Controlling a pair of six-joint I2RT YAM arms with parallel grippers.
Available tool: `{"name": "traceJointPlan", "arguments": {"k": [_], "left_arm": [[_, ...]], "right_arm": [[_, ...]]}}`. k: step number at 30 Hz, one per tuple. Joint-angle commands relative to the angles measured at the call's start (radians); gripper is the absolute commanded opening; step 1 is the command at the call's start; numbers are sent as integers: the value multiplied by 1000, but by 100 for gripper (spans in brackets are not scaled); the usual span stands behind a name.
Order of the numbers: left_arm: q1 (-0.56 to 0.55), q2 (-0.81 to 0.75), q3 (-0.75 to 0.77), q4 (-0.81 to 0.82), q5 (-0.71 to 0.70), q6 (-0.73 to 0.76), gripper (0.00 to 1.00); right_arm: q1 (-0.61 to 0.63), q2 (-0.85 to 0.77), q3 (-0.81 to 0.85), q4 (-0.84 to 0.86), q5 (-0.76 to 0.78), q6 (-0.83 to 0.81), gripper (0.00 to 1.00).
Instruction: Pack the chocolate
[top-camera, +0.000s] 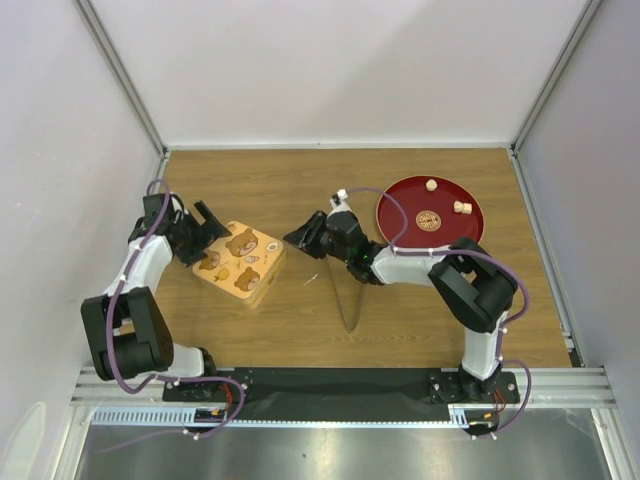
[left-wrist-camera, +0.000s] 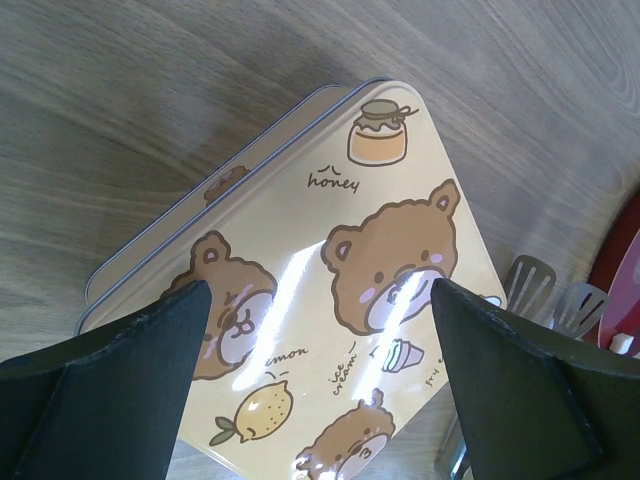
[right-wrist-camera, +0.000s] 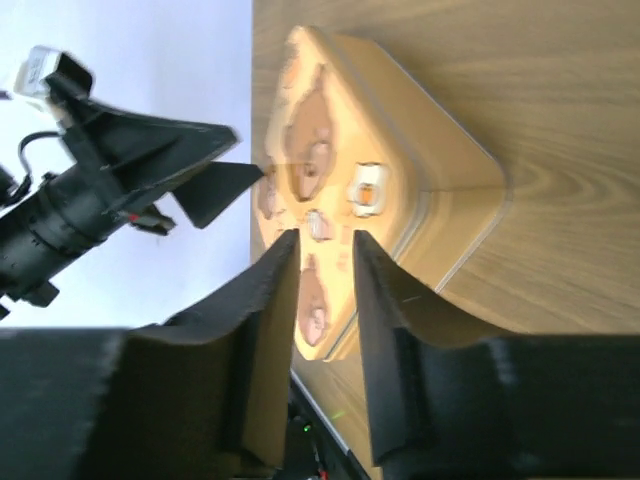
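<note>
Chocolate: two pale pieces (top-camera: 431, 185) lie on the red plate (top-camera: 450, 192) at 2 o'clock on the table (top-camera: 260, 180), well apart from the box.
Box: the tan box (top-camera: 240, 262) sits at 9 o'clock, turned corner-on. Its bear-print lid (left-wrist-camera: 380, 200) is seated all round, so the compartments are hidden.
Left jaws: the left gripper (left-wrist-camera: 320, 290) is spread wide, reaching over the lid from its 10 o'clock side and touching nothing that I can see.
Right jaws: the right gripper (right-wrist-camera: 324, 240) has a narrow gap with nothing in it. It points at the box's 3 o'clock side, near but apart.
Tongs: the metal tongs (top-camera: 345, 295) lie loose on the table at 6 o'clock of the right gripper.
Step, as I read it: the lid probably has to come off before those pieces can go in.
Doing it well: take the lid by opposite edges and lift it straight. Steady the base with the other arm so the box doesn't skid.
Risk: a one-sided grip could tip the box or jam the lid.
</note>
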Motion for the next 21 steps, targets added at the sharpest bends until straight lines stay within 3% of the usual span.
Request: {"name": "traceJointPlan", "arguments": {"k": [1, 4, 5, 7, 12, 17, 21], "left_arm": [[-9, -33, 19, 4, 11, -15, 98], [-9, -48, 40, -25, -10, -10, 98], [-7, -51, 55, -42, -50, -10, 99], [2, -53, 80, -54, -104, -7, 99], [8, 17, 206, -100, -276, 73, 96], [-7, 108, 247, -117, -254, 102, 74], [-38, 104, 174, -68, -247, 106, 72]], "right_arm": [[47, -68, 87, -152, 111, -133, 32], [67, -23, 127, -60, 15, -149, 15], [70, -1, 151, -43, -18, -150, 14], [85, 51, 232, -81, -84, -155, 15], [133, 99, 322, -162, -61, -196, 16], [159, 137, 337, -135, -84, -205, 15], [150, 185, 329, -110, -121, -170, 15]]}}
